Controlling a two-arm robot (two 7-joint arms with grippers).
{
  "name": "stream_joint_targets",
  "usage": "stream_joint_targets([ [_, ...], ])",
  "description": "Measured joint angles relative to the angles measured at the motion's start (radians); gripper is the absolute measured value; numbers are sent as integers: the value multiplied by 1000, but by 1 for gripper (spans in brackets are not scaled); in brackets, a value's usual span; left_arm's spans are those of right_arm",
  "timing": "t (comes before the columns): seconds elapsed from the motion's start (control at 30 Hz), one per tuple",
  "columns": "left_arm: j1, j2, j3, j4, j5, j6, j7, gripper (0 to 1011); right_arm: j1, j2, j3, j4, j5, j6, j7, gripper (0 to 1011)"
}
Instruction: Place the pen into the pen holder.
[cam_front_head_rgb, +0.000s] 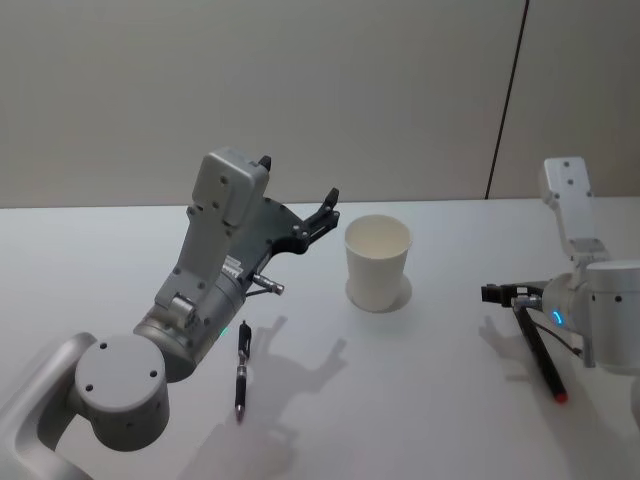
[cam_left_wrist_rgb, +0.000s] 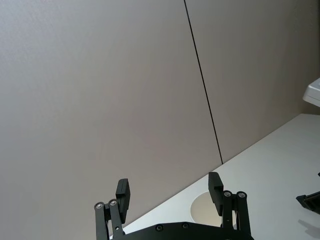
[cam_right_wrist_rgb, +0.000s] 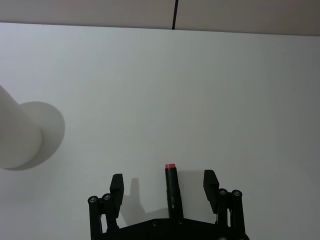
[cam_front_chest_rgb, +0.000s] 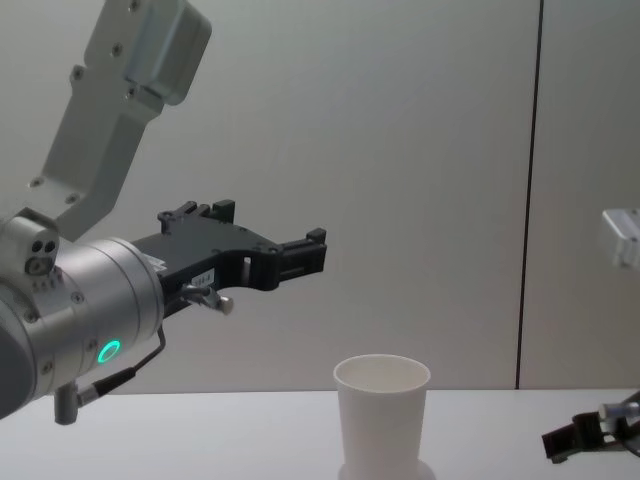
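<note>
The white pen holder (cam_front_head_rgb: 378, 262) stands upright mid-table, also in the chest view (cam_front_chest_rgb: 381, 415). A black pen with a red end (cam_front_head_rgb: 540, 352) lies on the table at the right. My right gripper (cam_front_head_rgb: 500, 294) hangs low over it, open, the pen (cam_right_wrist_rgb: 171, 192) lying between its fingers (cam_right_wrist_rgb: 210, 182) without touching them. A second dark pen (cam_front_head_rgb: 241, 370) lies on the table at the front left. My left gripper (cam_front_head_rgb: 325, 210) is raised above the table left of the holder, open and empty, also in the chest view (cam_front_chest_rgb: 300, 256).
The white table (cam_front_head_rgb: 420, 400) is bare apart from these things. A plain wall with a dark vertical seam (cam_front_head_rgb: 508, 100) stands behind it. The holder's side (cam_right_wrist_rgb: 15, 140) shows in the right wrist view.
</note>
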Motion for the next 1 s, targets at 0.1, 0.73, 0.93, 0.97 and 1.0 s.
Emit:
stream_joint_targets([
  [0.1, 0, 0, 0, 0, 0, 0, 0, 1003, 6, -4, 6, 16, 8, 0, -4, 1002],
  [0.73, 0, 0, 0, 0, 0, 0, 0, 1003, 35, -21, 27, 102, 21, -29, -15, 1002],
  [0.93, 0, 0, 0, 0, 0, 0, 0, 1003, 43, -25, 31, 125, 21, -40, -13, 1002],
  [0.97, 0, 0, 0, 0, 0, 0, 0, 1003, 43, -26, 32, 127, 21, -41, -13, 1002],
  [1.0, 0, 0, 0, 0, 0, 0, 0, 1003, 44, -26, 32, 130, 21, -42, -12, 1002],
])
